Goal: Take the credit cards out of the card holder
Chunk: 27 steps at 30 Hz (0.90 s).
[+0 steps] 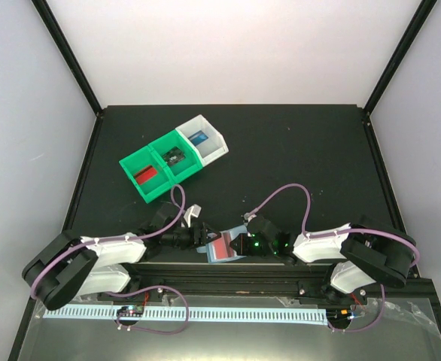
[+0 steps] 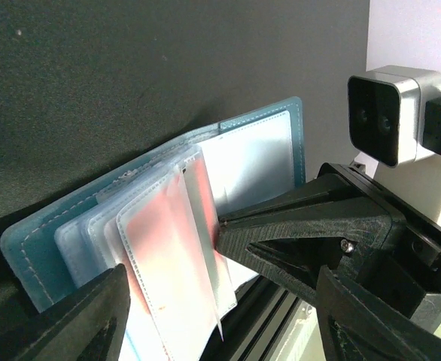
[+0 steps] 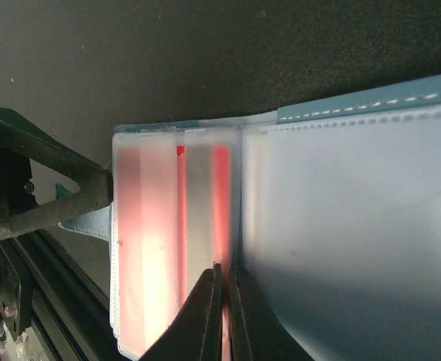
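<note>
Past the right end effector point(image 3: 225, 272), the card holder point(image 3: 341, 226) runs off the right and bottom edges, and the red card point(image 3: 141, 226) beside its tips is a blur behind frosted sleeves. Whether those tips pinch a card or sleeve alone cannot be told. The left end effector point(image 2: 220, 289) has both fingers cut off below.

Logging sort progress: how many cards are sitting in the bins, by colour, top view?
Red card: 1
Black card: 1
Blue card: 1
Total: 3
Not counted: red showing through the sleeves of the card holder; number unclear.
</note>
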Tool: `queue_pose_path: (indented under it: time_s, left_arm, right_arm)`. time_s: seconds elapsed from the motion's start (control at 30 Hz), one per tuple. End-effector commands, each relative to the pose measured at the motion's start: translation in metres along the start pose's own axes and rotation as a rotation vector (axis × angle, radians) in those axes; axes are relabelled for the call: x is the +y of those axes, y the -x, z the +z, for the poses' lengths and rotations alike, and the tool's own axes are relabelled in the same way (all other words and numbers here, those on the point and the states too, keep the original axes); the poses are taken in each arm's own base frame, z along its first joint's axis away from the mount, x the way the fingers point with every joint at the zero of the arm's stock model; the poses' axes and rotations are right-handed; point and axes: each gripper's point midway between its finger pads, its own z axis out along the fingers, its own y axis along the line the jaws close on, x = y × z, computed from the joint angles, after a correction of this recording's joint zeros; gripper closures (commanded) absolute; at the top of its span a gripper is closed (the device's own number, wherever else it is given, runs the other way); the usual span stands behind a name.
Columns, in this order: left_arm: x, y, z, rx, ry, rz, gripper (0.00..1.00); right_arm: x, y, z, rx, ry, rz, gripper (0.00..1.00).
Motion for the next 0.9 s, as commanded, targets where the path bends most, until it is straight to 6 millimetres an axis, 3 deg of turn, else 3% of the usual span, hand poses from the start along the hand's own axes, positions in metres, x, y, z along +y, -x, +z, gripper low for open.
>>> queue_pose_path:
  time_s: [0.0, 0.47, 0.87]
  left_arm:
    - [-0.023, 0.01, 0.004, -0.008, -0.062, 0.046, 0.32]
    - [-0.027, 0.012, 0.006, -0.003, -0.077, 0.047, 0.41]
    - [-0.023, 0.015, 0.0, -0.016, 0.0, 0.061, 0.28]
  right_arm:
    - [-0.001, 0.002, -0.001, -0.019, -0.005, 0.004, 0.94]
    - [0.002, 0.0, 0.002, -0.007, 0.021, 0.005, 0.94]
    - [-0.008, 0.002, -0.002, -0.034, -0.026, 0.015, 0.95]
